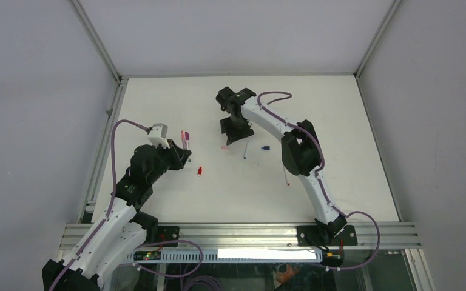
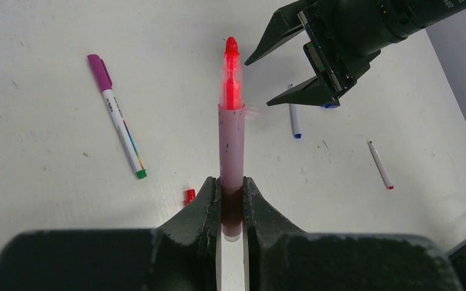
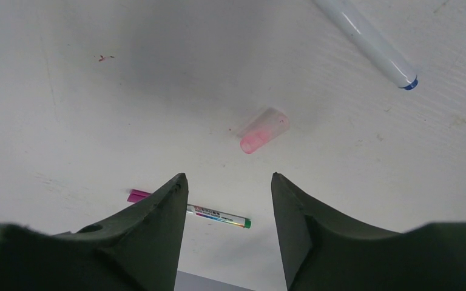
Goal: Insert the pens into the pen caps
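Observation:
My left gripper [image 2: 232, 188] is shut on the lower end of a pale pink pen [image 2: 232, 139] with a bare red tip, held above the table. My right gripper [image 3: 229, 179] stands open just above a pale pink cap [image 3: 264, 130] lying on the table [image 1: 315, 109], with nothing between its fingers. In the left wrist view the right gripper [image 2: 258, 83] hangs just right of the held pen's tip. A red cap [image 2: 189, 196] lies beside the left fingers. A blue cap [image 1: 265, 147] sits right of the right gripper [image 1: 236, 134].
In the left wrist view a white pen with a magenta cap [image 2: 116, 115] lies left of the held pen. A white pen with a blue tip [image 2: 294, 118] and a thin white pen with a red tip [image 2: 380, 165] lie to the right. Metal rails edge the table.

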{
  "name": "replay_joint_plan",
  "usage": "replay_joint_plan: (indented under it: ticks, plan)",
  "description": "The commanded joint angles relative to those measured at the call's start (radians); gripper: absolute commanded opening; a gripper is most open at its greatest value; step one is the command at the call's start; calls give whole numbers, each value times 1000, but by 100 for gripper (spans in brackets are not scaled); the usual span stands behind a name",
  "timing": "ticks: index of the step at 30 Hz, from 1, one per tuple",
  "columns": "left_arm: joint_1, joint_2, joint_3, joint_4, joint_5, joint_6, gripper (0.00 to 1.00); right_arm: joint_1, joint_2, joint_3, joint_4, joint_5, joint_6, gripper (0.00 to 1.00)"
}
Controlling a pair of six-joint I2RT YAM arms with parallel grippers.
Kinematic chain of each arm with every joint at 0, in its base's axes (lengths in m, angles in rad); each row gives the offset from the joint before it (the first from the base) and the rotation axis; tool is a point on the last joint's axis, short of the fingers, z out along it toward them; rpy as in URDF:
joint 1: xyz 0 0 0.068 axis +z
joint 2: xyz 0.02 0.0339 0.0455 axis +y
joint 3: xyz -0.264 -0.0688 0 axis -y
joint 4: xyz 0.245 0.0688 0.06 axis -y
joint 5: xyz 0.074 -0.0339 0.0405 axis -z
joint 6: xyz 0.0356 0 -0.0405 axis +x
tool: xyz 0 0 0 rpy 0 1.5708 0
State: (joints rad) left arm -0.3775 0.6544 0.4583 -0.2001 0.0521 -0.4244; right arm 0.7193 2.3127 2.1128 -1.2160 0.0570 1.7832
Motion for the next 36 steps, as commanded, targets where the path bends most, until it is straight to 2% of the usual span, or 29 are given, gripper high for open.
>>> replay_joint_plan:
  ticks: [1, 10, 20, 22, 27, 33, 36]
  plan:
    - [12, -5, 8, 8, -16, 21, 0, 11, -32, -6, -24, -13, 55, 56]
    - [13, -13, 3, -1, -18, 18, 0, 11, -68, -169, 79, -40, 104, 51]
    - [13, 7, 6, 0, -28, 26, 0, -4, -36, -190, 137, -63, 107, 48]
    - [12, 11, 8, -1, -30, 28, 0, -4, -29, -188, 131, -85, 105, 39]
    - [12, 10, 6, -2, -37, 31, 0, -10, -27, -196, 119, -109, 93, 2]
    - [12, 9, 5, -4, -39, 36, 0, -12, -39, -197, 116, -107, 43, 0]
    - [12, 7, 1, 0, -32, 43, 0, -14, -106, -237, 181, -5, -60, 0]
